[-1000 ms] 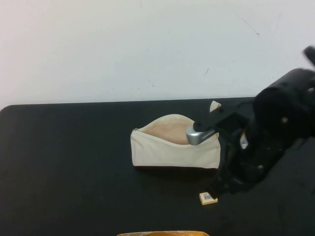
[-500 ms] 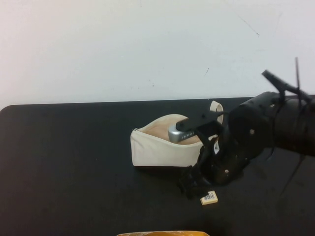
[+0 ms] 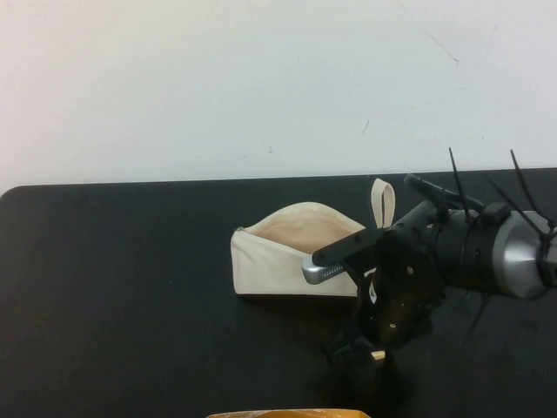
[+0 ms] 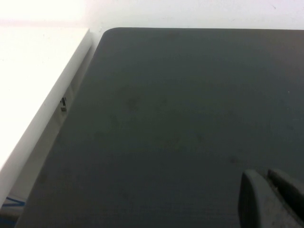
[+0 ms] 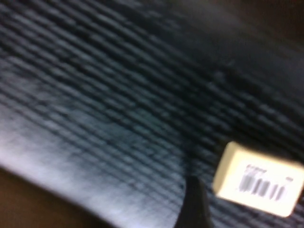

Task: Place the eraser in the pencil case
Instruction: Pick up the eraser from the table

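The pencil case point(image 3: 278, 261) is a cream-white pouch lying mid-table, its mouth open and showing the beige lining, its loop strap point(image 3: 381, 202) at the right end. The eraser point(image 3: 377, 354) lies on the table in front of the pouch's right end, almost hidden under my right arm. In the right wrist view the eraser point(image 5: 259, 186) shows its barcode label, and one dark fingertip point(image 5: 192, 204) stands just beside it without touching. My right gripper point(image 3: 361, 347) is low over the eraser and open. My left gripper point(image 4: 271, 197) is shut and empty over bare table, far from both.
The black table point(image 3: 130, 296) has its far edge against a white wall. An orange-yellow object point(image 3: 287, 413) pokes in at the near edge. A white surface point(image 4: 38, 95) borders the table beside my left gripper.
My right arm has swung left and come down over the eraser, which now shows only as a sliver in the high view. The pouch has not moved.
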Controlling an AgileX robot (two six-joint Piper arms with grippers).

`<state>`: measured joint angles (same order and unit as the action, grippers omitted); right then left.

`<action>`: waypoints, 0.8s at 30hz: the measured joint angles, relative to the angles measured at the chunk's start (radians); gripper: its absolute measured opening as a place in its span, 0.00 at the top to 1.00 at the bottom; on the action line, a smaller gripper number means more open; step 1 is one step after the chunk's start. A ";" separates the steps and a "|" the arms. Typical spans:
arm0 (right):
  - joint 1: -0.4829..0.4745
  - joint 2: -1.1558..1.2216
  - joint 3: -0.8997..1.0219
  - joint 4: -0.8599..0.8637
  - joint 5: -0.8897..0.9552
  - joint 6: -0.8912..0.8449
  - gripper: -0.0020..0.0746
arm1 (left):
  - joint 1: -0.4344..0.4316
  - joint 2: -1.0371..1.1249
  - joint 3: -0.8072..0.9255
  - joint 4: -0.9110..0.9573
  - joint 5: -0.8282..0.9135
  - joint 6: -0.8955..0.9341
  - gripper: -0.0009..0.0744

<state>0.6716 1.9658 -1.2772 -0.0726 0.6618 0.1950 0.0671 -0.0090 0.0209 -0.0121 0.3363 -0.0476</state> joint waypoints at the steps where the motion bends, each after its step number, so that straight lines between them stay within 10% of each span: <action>1: -0.002 0.001 0.000 -0.013 -0.003 0.004 0.34 | 0.000 0.000 0.000 0.000 0.000 0.000 0.99; 24: -0.002 -0.055 -0.004 -0.001 0.023 0.028 0.57 | 0.000 0.000 0.000 0.000 0.000 0.000 0.99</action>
<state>0.6698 1.9105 -1.2816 -0.0736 0.6847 0.2231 0.0671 -0.0090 0.0209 -0.0121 0.3363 -0.0476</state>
